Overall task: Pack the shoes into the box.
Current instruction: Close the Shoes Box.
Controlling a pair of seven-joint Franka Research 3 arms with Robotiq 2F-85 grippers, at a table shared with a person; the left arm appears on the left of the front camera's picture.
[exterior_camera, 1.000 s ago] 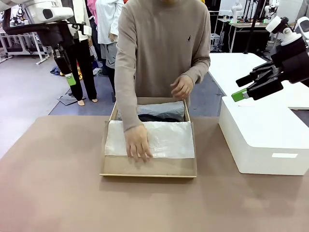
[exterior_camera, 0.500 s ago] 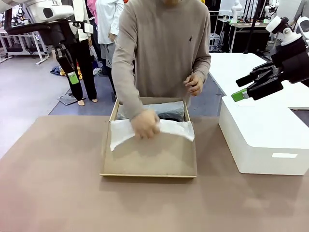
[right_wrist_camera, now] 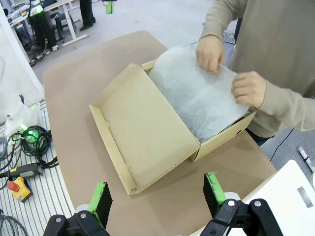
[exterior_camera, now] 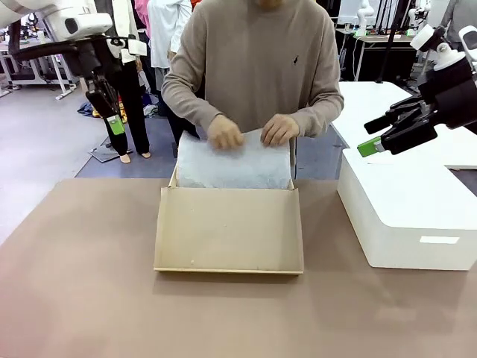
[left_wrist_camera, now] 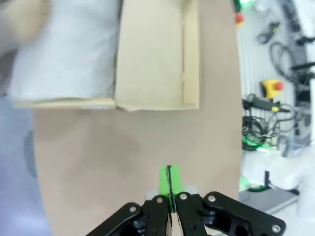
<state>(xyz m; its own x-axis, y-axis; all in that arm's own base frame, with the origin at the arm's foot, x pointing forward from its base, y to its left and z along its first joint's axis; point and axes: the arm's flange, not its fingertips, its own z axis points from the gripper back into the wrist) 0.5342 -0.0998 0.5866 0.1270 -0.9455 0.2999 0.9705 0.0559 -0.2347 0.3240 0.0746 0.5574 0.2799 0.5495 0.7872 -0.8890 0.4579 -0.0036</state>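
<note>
Left pincer (exterior_camera: 112,123) hangs high over the far left of the worktop (exterior_camera: 74,298). Pads are pressed together, with nothing between them.

Centre: tan cardboard shoebox (right_wrist_camera: 224,139), its lid flap (exterior_camera: 229,231) folded out toward me, lying flat and bare. White tissue paper (exterior_camera: 235,165) covers the whole compartment. A person at the far side holds its far edge with one hand (exterior_camera: 225,134) and the other hand (exterior_camera: 279,129). The shoes are hidden; I judge they lie under the tissue, inside the compartment.

Right: right pincer (exterior_camera: 376,136) hovers with pads spread wide, empty, above the white block (exterior_camera: 406,216) that stands near the shoebox, apart from it.

Handling, as a guess:
- Cardboard is light and fairly stiff, but the walls would give under a hard pinch.
- The flap's free near edge looks the best place to take hold for closing.
- Tissue is soft and tears easily, so keep the pads off it.
- Shiny leather would be slippery and scuff easily.

Against a second ago:
- The tissue then lay spread over the flap under a flat hand, and a dark shape showed in the compartment.
- It is now drawn back over the compartment.
- Both of my arms have barely shifted.
</note>
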